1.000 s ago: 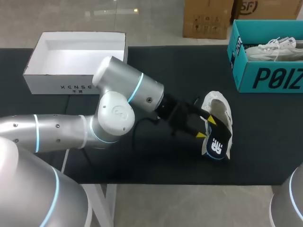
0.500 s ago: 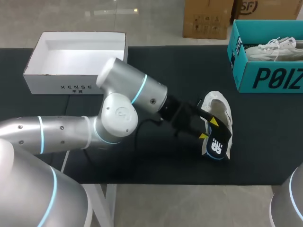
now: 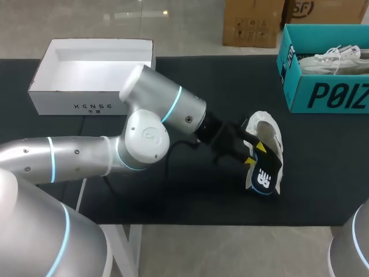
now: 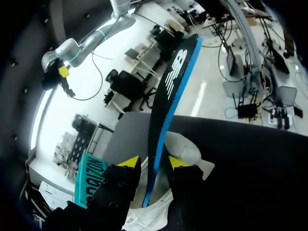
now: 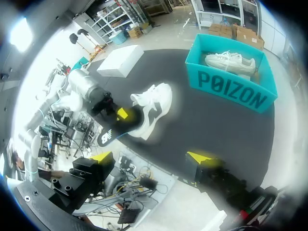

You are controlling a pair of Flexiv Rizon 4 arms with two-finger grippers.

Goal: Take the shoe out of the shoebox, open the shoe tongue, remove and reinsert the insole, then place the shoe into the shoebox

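The left gripper is clamped on the black insole, whose far end meets the white shoe lying on the table well apart from the teal shoebox, while the right gripper hangs above the table, fingers wide apart.

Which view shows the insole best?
Left wrist view: the insole stands large, clamped in the left gripper. Head view shows only its printed end at the shoe; right wrist view shows it small.
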